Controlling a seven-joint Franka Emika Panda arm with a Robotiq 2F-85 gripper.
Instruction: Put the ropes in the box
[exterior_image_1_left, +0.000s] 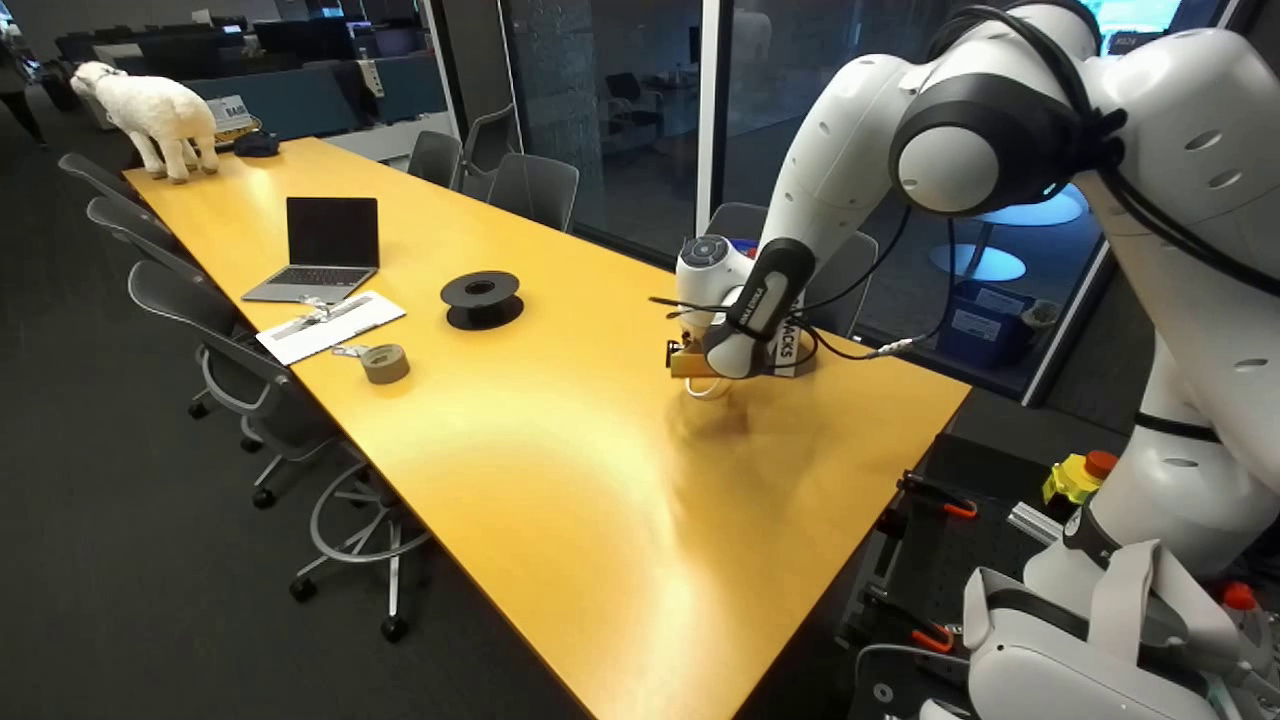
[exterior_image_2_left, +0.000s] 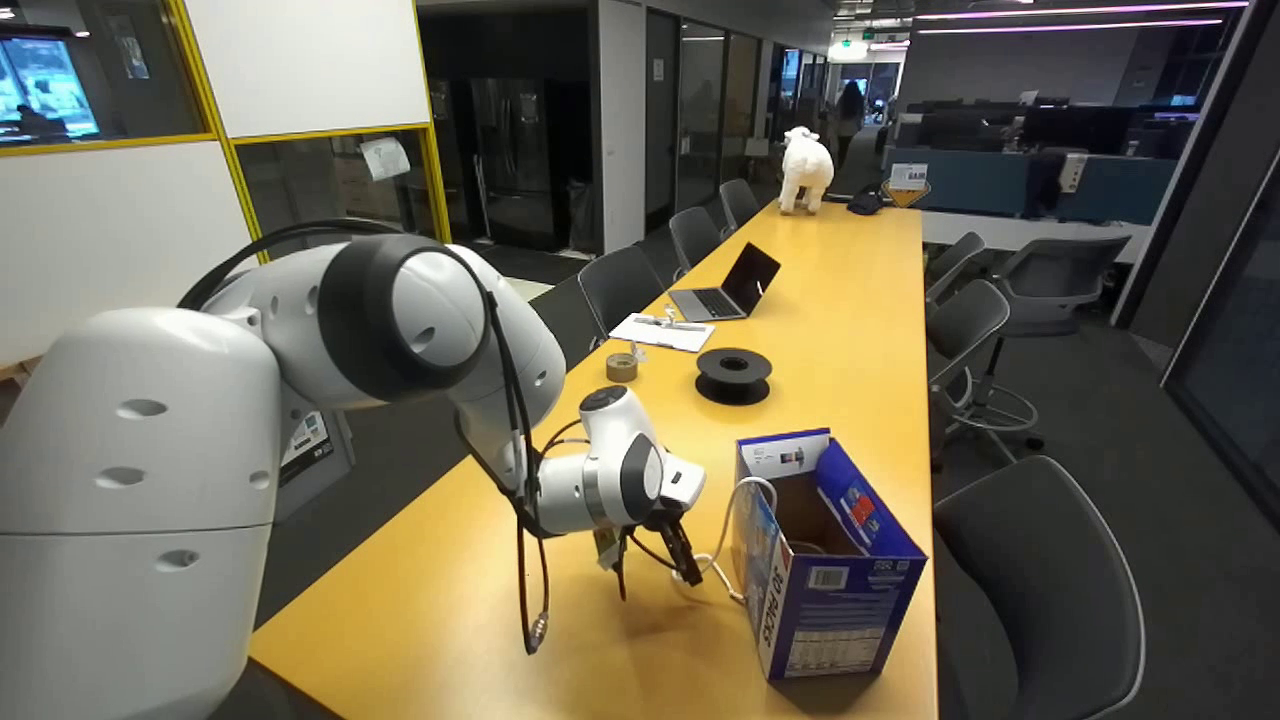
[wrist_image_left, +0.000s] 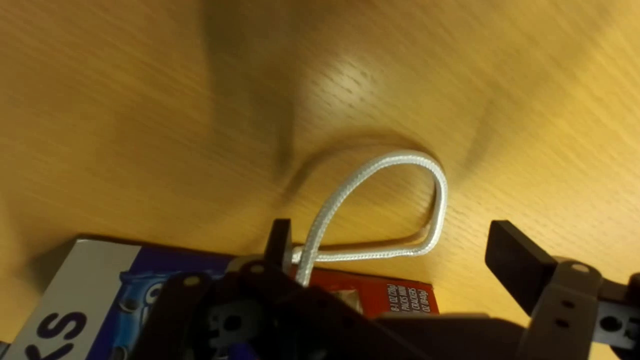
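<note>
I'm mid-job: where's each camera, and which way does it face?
In an exterior view: high, robot's end of the yellow wooden table, facing its far end; white robot arm at picture right.
In an exterior view: high, same end, looking lengthwise and into the open blue cardboard box; arm at picture left.
Wrist view: onboard, looking down at a looped white braided rope; open black gripper at bottom.
Both exterior views share the white woolly sheep figure.

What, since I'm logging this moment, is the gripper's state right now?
Gripper: open, holding nothing; the white rope is not clamped.
</note>
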